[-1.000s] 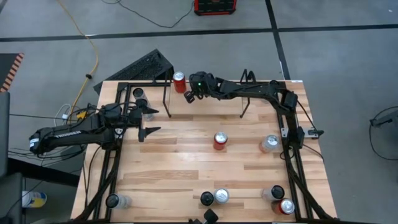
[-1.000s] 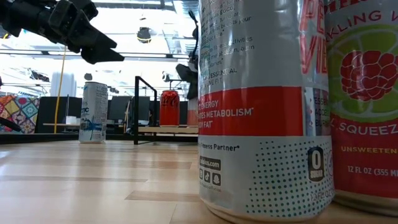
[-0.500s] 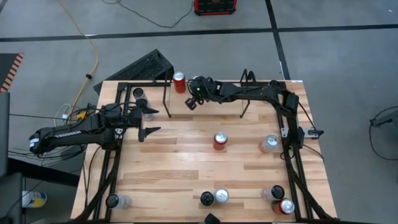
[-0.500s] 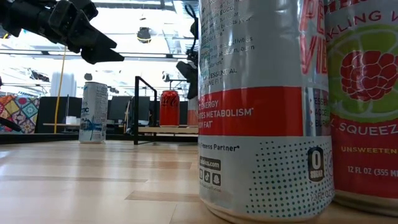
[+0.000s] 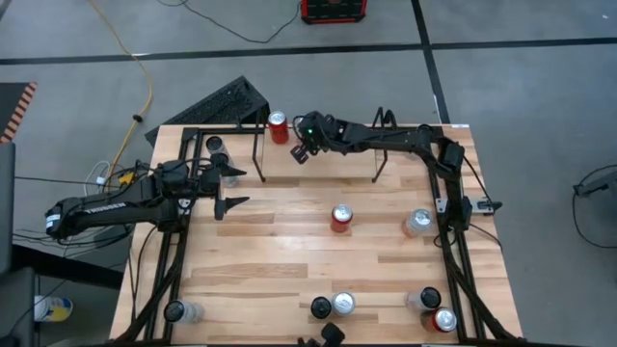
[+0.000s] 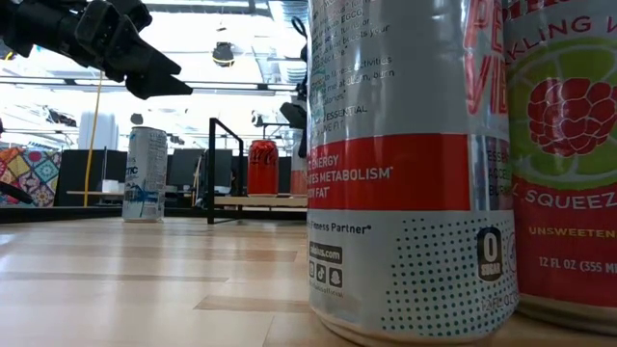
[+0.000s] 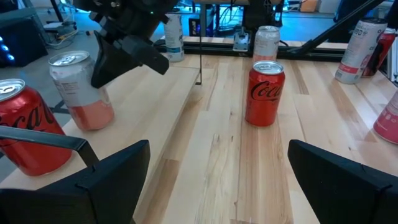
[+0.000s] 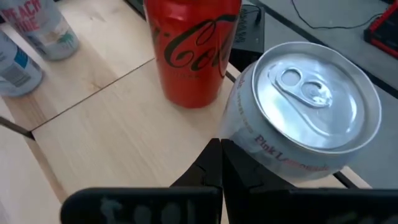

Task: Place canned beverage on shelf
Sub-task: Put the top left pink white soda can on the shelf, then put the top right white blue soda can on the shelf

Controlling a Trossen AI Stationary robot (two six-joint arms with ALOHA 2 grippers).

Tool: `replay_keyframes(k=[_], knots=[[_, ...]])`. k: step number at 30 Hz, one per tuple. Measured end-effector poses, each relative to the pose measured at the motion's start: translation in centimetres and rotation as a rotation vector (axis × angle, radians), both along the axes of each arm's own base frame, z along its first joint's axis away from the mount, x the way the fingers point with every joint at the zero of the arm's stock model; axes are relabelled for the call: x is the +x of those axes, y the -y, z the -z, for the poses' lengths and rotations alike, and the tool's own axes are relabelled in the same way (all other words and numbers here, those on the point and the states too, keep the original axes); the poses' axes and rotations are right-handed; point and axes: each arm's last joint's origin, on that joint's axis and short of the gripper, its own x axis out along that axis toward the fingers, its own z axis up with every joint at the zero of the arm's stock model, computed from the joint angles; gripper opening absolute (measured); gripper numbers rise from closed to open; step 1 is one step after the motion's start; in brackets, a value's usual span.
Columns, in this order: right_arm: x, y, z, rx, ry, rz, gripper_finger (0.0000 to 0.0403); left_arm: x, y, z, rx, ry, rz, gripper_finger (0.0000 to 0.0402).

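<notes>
My right gripper point(image 5: 302, 151), fingers closed and empty, hovers at the far edge beside a red can point(image 5: 279, 126) and a pink lemonade can point(image 8: 305, 118) on the shelf point(image 5: 258, 154). My left gripper point(image 5: 231, 189) waits open at the left.

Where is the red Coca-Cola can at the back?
In the high view the red Coca-Cola can stands upright at the table's far edge, left of centre, beside the right gripper.
</notes>
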Motion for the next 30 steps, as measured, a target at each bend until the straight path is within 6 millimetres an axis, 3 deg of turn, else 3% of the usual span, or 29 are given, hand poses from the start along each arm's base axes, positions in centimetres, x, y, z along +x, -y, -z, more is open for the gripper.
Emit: replay_keyframes(k=[26, 30], knots=[[-0.3, 0.0, 0.3, 0.047, -0.034, -0.063, 0.0021, 0.0, 0.0, 0.0, -0.001, -0.001, -0.001, 0.0369], [-1.1, -1.4, -1.6, 0.050, -0.054, -0.090, 0.0021, 0.0, 0.0, 0.0, -0.001, -0.001, -0.001, 0.0369]])
